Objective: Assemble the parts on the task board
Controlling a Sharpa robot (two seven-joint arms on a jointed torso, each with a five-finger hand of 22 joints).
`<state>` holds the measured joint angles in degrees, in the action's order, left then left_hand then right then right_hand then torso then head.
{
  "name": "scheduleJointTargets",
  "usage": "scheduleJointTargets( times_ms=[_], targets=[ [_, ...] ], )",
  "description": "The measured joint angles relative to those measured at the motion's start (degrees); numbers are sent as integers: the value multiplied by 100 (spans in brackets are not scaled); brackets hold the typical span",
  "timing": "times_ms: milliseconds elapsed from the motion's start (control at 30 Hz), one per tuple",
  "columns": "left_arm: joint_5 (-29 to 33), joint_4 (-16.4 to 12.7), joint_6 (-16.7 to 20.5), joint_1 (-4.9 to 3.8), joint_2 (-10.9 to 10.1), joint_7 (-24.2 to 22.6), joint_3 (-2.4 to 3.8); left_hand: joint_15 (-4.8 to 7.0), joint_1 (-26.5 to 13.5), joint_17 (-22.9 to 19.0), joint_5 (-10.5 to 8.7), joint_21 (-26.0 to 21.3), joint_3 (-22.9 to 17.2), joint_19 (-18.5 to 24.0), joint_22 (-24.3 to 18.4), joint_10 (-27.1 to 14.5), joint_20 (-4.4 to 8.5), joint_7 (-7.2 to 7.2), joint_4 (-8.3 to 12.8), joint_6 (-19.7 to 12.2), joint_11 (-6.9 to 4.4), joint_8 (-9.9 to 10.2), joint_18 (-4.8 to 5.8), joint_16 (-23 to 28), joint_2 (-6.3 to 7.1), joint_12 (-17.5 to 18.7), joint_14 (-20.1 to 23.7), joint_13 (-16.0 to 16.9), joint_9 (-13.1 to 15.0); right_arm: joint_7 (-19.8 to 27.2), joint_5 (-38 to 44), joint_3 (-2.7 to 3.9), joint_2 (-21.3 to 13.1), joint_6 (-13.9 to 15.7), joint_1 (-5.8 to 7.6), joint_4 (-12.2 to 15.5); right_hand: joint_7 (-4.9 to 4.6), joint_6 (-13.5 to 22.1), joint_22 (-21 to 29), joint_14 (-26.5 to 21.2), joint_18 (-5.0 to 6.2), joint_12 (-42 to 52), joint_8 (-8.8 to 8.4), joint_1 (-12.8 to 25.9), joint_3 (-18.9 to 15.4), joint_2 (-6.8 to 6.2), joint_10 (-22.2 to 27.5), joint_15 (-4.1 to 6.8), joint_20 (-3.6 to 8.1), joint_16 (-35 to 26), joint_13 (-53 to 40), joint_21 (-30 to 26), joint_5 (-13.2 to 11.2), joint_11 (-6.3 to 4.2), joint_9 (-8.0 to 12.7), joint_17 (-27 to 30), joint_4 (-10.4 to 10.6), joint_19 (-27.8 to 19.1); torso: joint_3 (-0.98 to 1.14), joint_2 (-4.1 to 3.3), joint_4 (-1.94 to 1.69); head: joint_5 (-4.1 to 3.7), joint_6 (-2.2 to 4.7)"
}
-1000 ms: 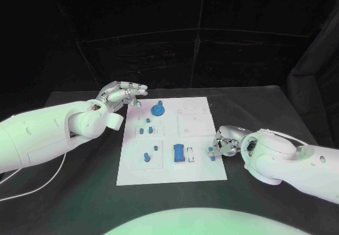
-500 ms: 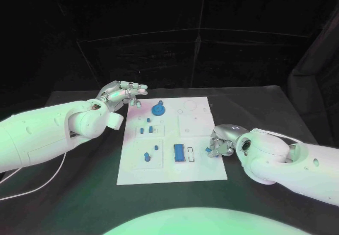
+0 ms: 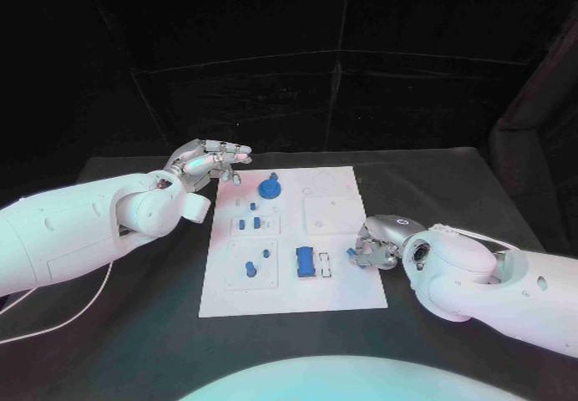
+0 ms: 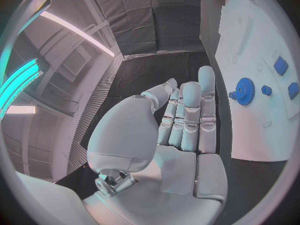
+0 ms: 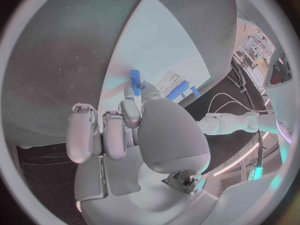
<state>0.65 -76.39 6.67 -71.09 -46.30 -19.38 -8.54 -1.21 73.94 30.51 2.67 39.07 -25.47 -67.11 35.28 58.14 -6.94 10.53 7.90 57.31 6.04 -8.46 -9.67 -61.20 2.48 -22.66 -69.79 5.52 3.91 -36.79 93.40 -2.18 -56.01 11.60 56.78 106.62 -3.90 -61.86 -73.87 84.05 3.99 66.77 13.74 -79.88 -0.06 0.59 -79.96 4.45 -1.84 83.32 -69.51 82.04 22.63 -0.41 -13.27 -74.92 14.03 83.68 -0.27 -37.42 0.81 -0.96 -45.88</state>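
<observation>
Both hands differ: right hand fingers pinch a blue peg over the task board; left hand fingers apart.

Head overhead, wrists close; shared task board.

White task board; blue parts; black table; silver hands.
</observation>
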Motion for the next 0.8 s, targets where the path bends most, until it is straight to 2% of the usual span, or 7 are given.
scheduleJointTargets(
  times_ms=[100,167,400,633,800],
  targets=[
    [0,0,0,0,0,0,0,8,0,0,0,0,0,0,0,0,0,0,0,0,0,0,0,0,0,0,8,0,0,-14,-178,-14,-16,164,-20,68,1,-38,-12,8,0,38,-28,151,109,-56,-38,9,0,0,-64,0,8,-27,2,0,111,0,-1,-1,-2,-4,-1],
    [0,0,-1,0,0,-1,0,8,0,-5,0,0,0,0,-5,0,0,0,0,0,0,-24,0,0,0,0,8,0,0,-24,-301,-15,-28,304,-20,119,-1,-80,-12,-1,0,46,-51,286,116,-88,-72,19,0,0,-54,0,-125,-31,-4,0,218,0,-3,-1,-4,-7,-2],
    [0,-5,-1,0,2,-1,0,8,0,-5,0,0,0,0,-5,0,0,0,0,0,0,-25,0,0,0,0,8,1,0,-64,-709,-11,-22,754,-17,225,0,-121,-11,-2,0,49,-88,396,137,-155,-83,20,0,21,-53,22,-186,-43,5,1,250,0,-8,-4,-10,-8,-1],
    [0,-11,-2,1,-3,-1,-1,8,0,-12,0,0,0,0,-5,0,0,0,0,0,0,-25,0,0,0,-21,8,1,0,-81,-1099,-11,72,961,-17,235,0,-121,-11,-2,0,49,-88,419,153,-178,-83,19,0,21,-59,22,-185,-43,3,1,234,0,-9,-7,-4,14,-9],
    [0,-16,-5,0,-3,-1,-1,8,0,-11,0,0,0,0,-5,0,0,0,0,0,0,-25,0,0,0,-21,8,1,0,-105,-1318,-12,192,1005,-17,180,-1,-121,-11,-2,-1,49,-88,441,182,-200,-83,19,0,21,-59,22,-185,-43,3,1,235,0,-9,-7,1,-6,-9]
  ],
)
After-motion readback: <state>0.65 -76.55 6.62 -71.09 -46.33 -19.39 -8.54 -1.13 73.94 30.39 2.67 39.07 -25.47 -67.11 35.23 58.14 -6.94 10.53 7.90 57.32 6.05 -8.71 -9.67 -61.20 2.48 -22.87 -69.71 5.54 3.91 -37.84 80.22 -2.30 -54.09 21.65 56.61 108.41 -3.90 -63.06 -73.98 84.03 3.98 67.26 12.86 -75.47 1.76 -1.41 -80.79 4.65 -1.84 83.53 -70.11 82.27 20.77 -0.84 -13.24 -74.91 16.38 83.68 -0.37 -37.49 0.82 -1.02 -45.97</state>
